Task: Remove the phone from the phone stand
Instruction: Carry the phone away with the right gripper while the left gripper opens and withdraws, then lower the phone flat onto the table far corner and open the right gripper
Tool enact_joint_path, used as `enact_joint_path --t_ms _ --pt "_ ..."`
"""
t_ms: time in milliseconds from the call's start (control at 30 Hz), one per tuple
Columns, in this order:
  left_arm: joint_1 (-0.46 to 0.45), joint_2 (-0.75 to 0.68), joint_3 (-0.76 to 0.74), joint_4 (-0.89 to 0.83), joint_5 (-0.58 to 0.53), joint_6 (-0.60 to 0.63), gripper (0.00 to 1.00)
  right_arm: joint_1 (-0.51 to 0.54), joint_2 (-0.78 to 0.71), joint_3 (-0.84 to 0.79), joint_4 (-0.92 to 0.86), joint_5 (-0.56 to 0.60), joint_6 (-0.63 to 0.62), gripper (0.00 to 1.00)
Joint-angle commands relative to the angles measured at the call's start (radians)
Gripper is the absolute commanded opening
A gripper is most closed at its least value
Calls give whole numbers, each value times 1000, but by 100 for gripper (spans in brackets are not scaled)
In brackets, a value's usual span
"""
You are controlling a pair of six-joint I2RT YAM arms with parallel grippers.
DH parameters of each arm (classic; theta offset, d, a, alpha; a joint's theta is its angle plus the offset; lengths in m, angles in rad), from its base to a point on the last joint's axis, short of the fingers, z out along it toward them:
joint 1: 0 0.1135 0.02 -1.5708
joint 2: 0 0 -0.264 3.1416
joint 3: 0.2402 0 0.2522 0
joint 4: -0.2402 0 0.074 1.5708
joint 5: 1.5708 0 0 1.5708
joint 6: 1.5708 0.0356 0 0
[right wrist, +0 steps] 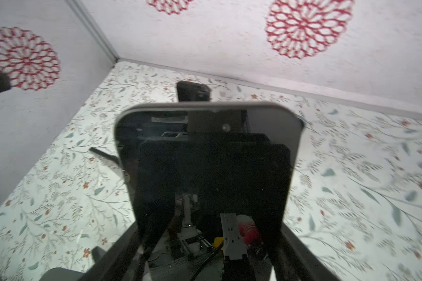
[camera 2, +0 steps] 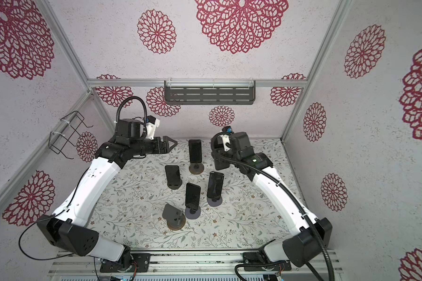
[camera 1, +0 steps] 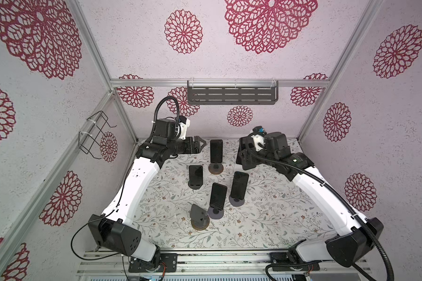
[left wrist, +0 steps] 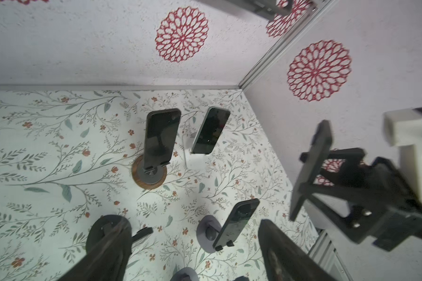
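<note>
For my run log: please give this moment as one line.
left tool: open, empty | right tool: holds phone | front stand: empty

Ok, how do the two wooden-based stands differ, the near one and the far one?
The near stand is empty; the far stand holds a dark phone. The near stand sits at the front of the table, the far stand at its back. Both have round wood-rimmed bases.
</note>
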Motion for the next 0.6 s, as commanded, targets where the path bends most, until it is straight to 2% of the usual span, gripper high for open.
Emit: enact_joint_path --t_ms 0,133,267,367,567 --pt "-10 -13 4 -41 -79 86 86 -137 -40 50 -119 64 0 0" --pt "-17 -43 -92 47 -105 90 86 -281 1 43 -174 67 -26 0" --pt "-33 -50 -157 103 -106 98 86 -376 105 76 -213 32 -69 0" --pt "-46 -39 -166 92 -105 117 87 -419 207 117 -243 34 -98 0" --pt "-52 -51 -220 116 -83 116 88 -432 403 196 -241 16 -124 0"
